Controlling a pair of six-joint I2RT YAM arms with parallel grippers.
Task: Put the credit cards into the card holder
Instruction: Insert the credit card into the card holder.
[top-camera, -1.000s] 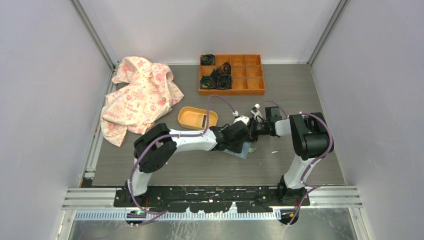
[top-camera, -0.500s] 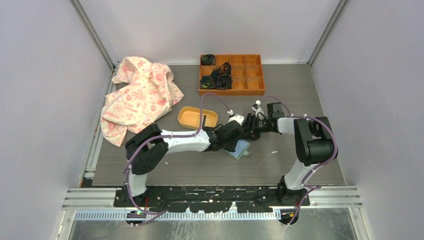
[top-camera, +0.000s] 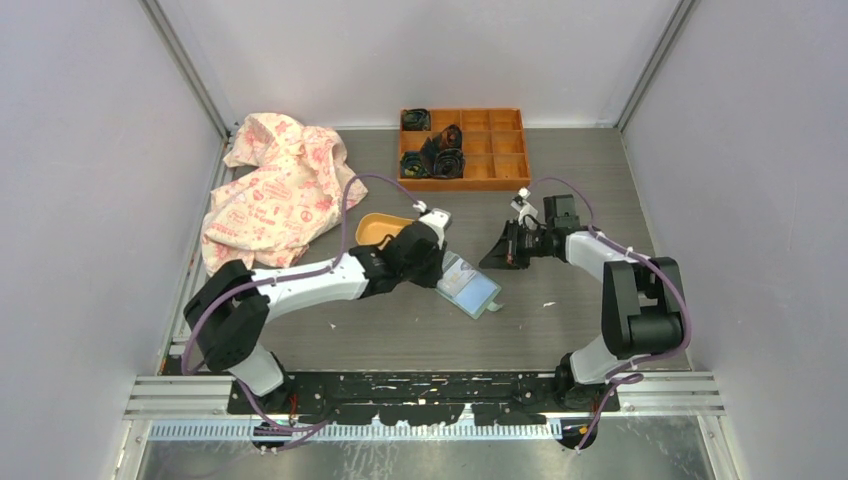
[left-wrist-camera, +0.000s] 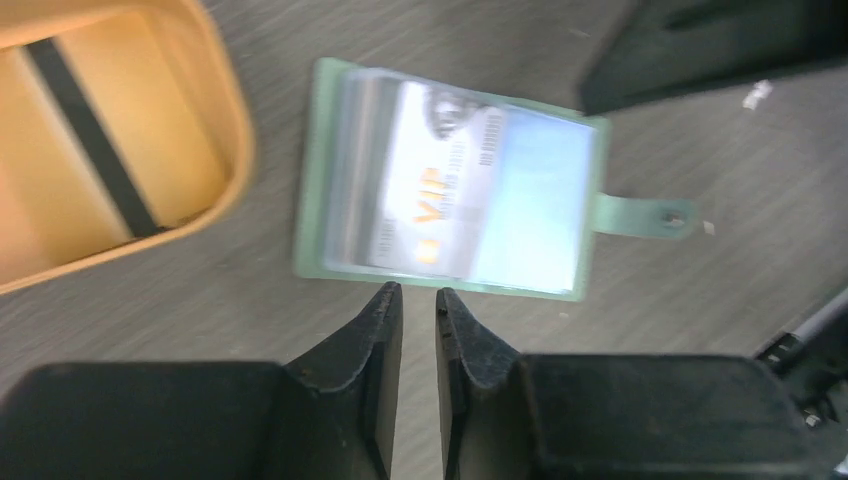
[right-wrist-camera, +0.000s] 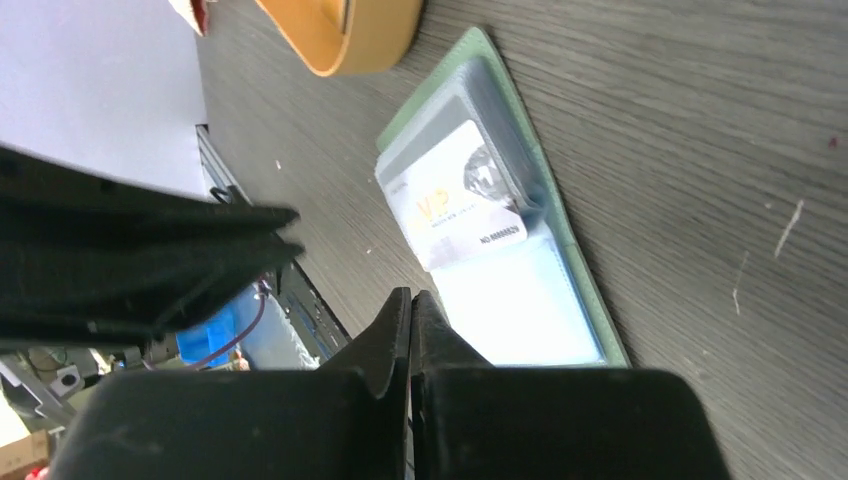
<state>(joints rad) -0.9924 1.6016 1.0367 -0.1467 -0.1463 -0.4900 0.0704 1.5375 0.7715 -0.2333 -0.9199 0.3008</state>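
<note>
The mint-green card holder (top-camera: 468, 285) lies open and flat on the table, its snap strap (left-wrist-camera: 645, 215) sticking out. A whitish-grey credit card marked VIP (left-wrist-camera: 440, 190) (right-wrist-camera: 455, 200) sits inside its clear sleeve. Another credit card, orange with a dark stripe (left-wrist-camera: 95, 135), lies in the yellow-orange dish (top-camera: 385, 228). My left gripper (top-camera: 436, 262) (left-wrist-camera: 418, 295) hovers just short of the holder's long edge, its jaws a narrow gap apart with nothing between them. To the holder's right, my right gripper (top-camera: 497, 255) (right-wrist-camera: 410, 297) is shut and empty.
An orange compartment tray (top-camera: 505, 165) with dark rolled items (top-camera: 440, 155) stands at the back. A pink-patterned cloth (top-camera: 275, 190) is heaped at the back left. The dish rim (left-wrist-camera: 235, 150) is close to the holder's left end.
Both grippers have drawn away from the card holder, left arm leftward, right arm mostly upward. The right gripper shut. The holder now lies uncovered.
</note>
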